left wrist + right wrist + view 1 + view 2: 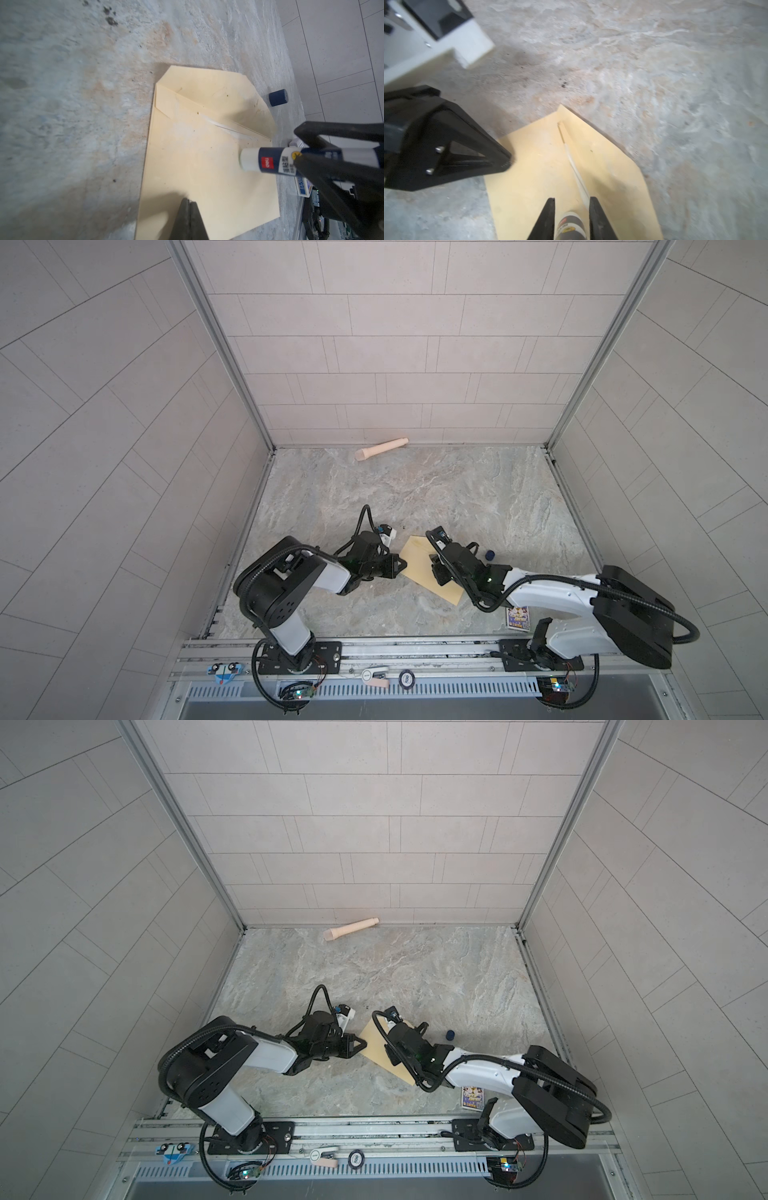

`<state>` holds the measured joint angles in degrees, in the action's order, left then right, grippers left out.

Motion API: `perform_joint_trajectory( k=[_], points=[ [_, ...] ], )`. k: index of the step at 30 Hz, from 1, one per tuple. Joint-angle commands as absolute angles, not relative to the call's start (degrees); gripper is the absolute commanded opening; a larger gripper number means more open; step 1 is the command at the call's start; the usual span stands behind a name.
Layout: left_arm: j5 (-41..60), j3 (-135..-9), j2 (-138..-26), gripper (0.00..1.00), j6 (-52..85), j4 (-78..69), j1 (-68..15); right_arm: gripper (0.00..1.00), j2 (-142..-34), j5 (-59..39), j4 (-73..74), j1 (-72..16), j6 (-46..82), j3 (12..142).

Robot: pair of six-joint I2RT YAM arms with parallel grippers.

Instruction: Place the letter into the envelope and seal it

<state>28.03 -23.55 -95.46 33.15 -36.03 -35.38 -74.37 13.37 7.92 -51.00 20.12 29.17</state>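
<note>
**Glue stick over the open envelope, letter tucked inside**

Pinching a glue stick [268, 160] in the right gripper [572, 199], one finger on either side of the tube, white tip pointing out past them. Tip close over the envelope [197, 166], just beside its mouth; touching or not, cannot tell. Jaws of the left gripper [189, 201] pressed together with nothing between them, tips set at the envelope's side nearest the table's left edge, seemingly resting on the paper.

Envelope flat and slantwise on the near half of the table [457, 497], roughly midway between the left and right edges, flap open and spread toward the far right corner. Letter [228, 131] inside the envelope, only a thin pale sliver showing along the mouth.

Dark blue cap [491, 554] upright just beside the flap, on the side toward the right edge. Small printed box [518, 617] near the front edge, partly under the right arm. Pale pink cylinder [381, 448] on its side against the far edge.
</note>
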Motion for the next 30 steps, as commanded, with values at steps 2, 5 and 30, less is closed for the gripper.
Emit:
perform_joint_trajectory(
  k=[2,5,30],
  points=[
    [23.86,-21.32,-98.17,0.00,31.73,-25.06,-34.45,0.00,-68.45,15.87,-0.43,-49.67,17.94,30.76],
    [24.47,-22.88,-96.61,0.00,30.58,-23.68,-34.45,0.00,-65.75,10.65,-1.67,-49.15,19.09,34.20],
    [20.07,-30.50,-71.66,0.50,10.40,-29.02,-47.33,0.00,-67.91,-34.15,3.72,-33.79,33.54,42.53]
  ],
)
